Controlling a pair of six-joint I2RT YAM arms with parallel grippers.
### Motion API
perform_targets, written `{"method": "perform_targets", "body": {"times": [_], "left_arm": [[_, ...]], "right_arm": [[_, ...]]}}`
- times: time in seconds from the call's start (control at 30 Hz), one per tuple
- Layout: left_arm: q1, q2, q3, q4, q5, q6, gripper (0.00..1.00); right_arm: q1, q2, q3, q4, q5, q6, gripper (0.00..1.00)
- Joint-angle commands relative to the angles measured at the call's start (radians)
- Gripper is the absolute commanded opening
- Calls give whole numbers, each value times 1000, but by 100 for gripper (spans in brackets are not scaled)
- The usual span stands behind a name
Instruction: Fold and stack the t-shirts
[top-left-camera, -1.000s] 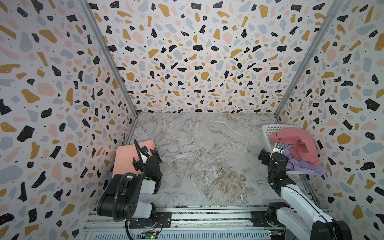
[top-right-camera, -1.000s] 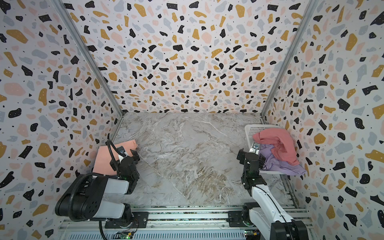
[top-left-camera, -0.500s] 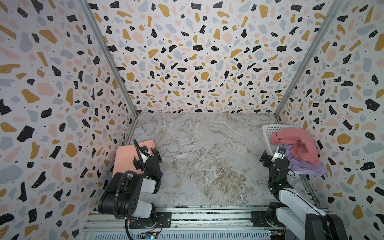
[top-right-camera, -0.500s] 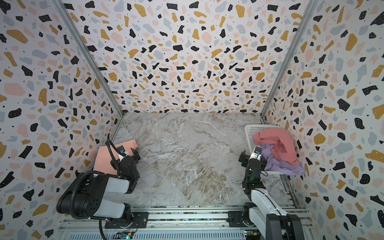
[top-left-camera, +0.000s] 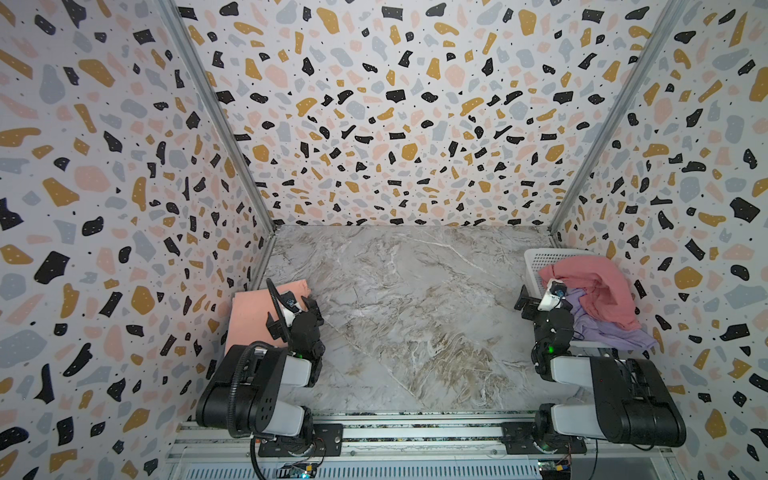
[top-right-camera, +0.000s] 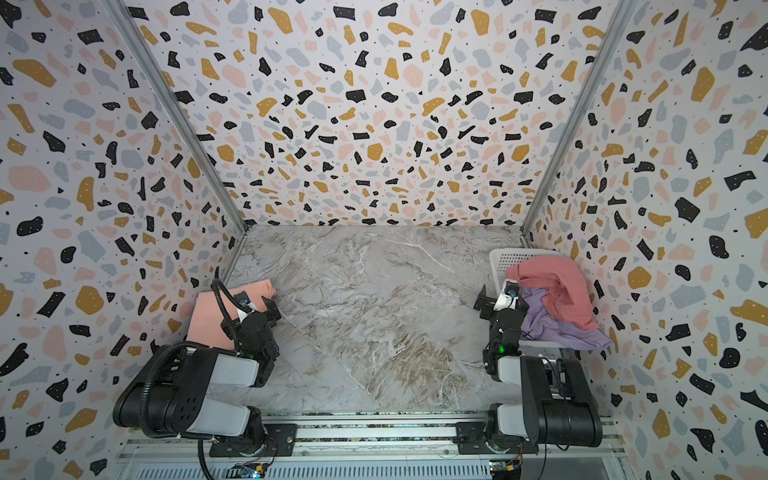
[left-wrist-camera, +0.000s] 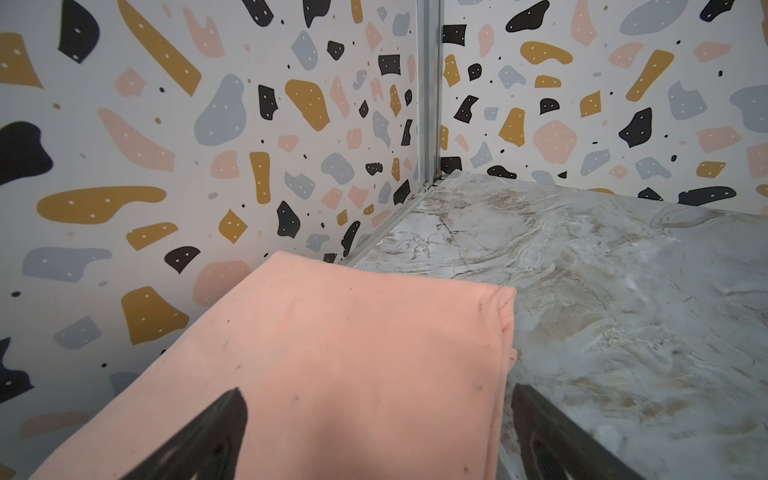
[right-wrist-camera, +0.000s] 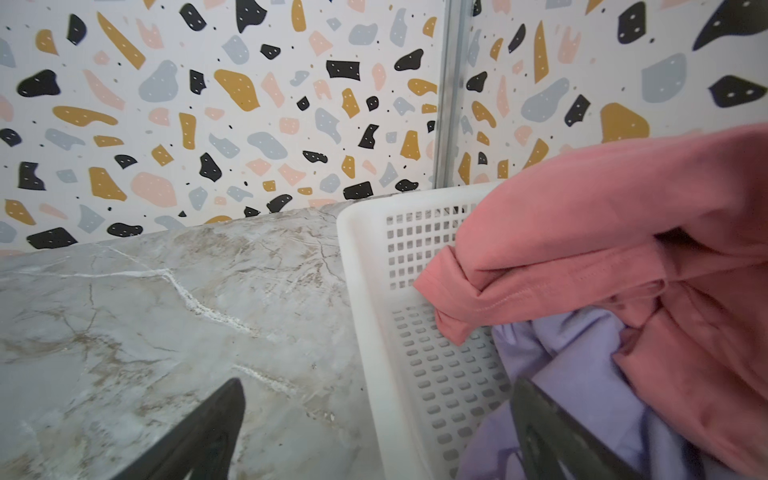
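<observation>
the right arm has folded back down low by the front rail, and the left arm has hardly moved. the peach shirt (top-left-camera: 249, 320) lies folded flat on the table (top-left-camera: 415, 299) by the left wall. the pink shirt (top-left-camera: 598, 286) and the purple shirt (top-left-camera: 606, 334) sit bunched up in the white basket (top-left-camera: 540, 259) by the right wall. the left claw (left-wrist-camera: 376, 395) is spread wide over the peach shirt's edge, holding nothing. the right claw (right-wrist-camera: 376, 386) is spread wide too, across the basket's rim, and it is empty.

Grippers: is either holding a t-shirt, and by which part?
Nothing is held: left gripper open over the folded peach-orange cotton t-shirt, right gripper open by the white perforated plastic basket.
</observation>
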Motion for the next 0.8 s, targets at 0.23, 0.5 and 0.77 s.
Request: {"method": "perform_targets", "body": {"times": [0.23, 0.5, 0.77], "left_arm": [[-1, 7, 23, 60, -7, -6, 100], [-1, 19, 33, 51, -10, -6, 100], [-1, 17, 34, 49, -12, -7, 100]], "right_arm": [[108, 134, -13, 113, -11, -103, 99], [94, 144, 2, 98, -26, -94, 99], [91, 137, -2, 95, -33, -93, 99]]}}
